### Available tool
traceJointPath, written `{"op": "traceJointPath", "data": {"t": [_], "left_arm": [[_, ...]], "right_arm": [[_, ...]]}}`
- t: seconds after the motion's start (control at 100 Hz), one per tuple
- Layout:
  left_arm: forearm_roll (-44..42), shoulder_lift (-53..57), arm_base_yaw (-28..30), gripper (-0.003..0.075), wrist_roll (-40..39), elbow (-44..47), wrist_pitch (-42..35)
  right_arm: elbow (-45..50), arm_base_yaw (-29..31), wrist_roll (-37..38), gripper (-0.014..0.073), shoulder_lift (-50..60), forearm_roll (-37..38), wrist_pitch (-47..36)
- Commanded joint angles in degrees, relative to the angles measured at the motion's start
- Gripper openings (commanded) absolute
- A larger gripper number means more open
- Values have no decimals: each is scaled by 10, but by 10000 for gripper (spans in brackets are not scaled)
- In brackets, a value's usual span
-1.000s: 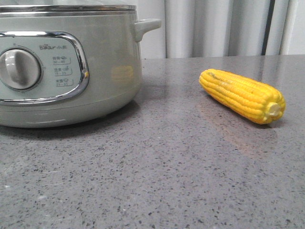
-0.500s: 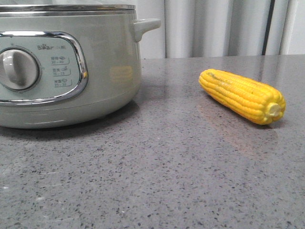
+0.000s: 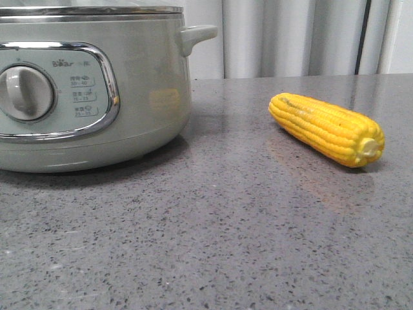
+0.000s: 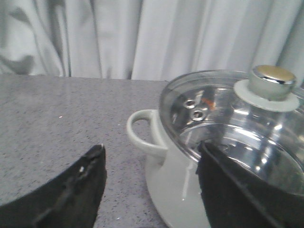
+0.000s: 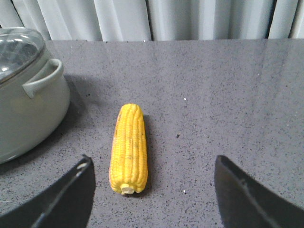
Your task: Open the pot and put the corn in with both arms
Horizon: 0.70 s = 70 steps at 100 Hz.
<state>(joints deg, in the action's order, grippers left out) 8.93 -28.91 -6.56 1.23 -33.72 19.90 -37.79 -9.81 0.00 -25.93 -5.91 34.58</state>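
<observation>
The speckled grey stone table [image 3: 226,226] carries everything. On it stands the pot [image 3: 142,97], a large round pale grey-green electric cooker with a chrome-framed dial panel and a stubby side handle. Its domed glass lid [image 4: 223,114], topped by a pale grey-green knob [image 4: 272,81] with a gold-coloured cap, sits on the rim, so the pot is not yet open.

The opening step looks to be the one in hand. The left gripper [image 4: 151,190] hangs with its black fingers [image 4: 80,190] spread and empty; the pot's side handle sits between them and the lid knob lies beyond the far finger. By my judgement the next move calls for shifting across until the knob sits between the fingers, closing on it, then lifting the lid straight off.

The corn [image 5: 128,147], a bright yellow cob with a pale stub end, lies on the table well apart from the pot. It rests between the right gripper [image 5: 154,194]'s wide-open, empty fingers [image 5: 242,194], nearer one of them, stub end towards the wrist.
</observation>
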Motion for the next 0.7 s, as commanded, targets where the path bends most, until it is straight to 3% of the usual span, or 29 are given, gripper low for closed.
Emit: {"op": "traceJointPath", "data": {"t": [0.0,0.18,0.33,0.44,0.69], "left_arm": [[9,-29,-40,407,27,-27,-68],[9,-89,-133,423,41,-47,-165],[9,-175,-185,528,43,-83,-199],[9,-235,-207,547,43,-112,-221],[9,-342,-215,547,43,-126,-369]], "right_arm": [[-20,4,-11,480,-18,-1,-41],[-20,4,-15,480,-24,-1,-62],[-20,4,-22,480,-24,0,-66],[-20,4,-22,480,-24,3,-66],[-20,4,-22,480,-24,6,-68]]}}
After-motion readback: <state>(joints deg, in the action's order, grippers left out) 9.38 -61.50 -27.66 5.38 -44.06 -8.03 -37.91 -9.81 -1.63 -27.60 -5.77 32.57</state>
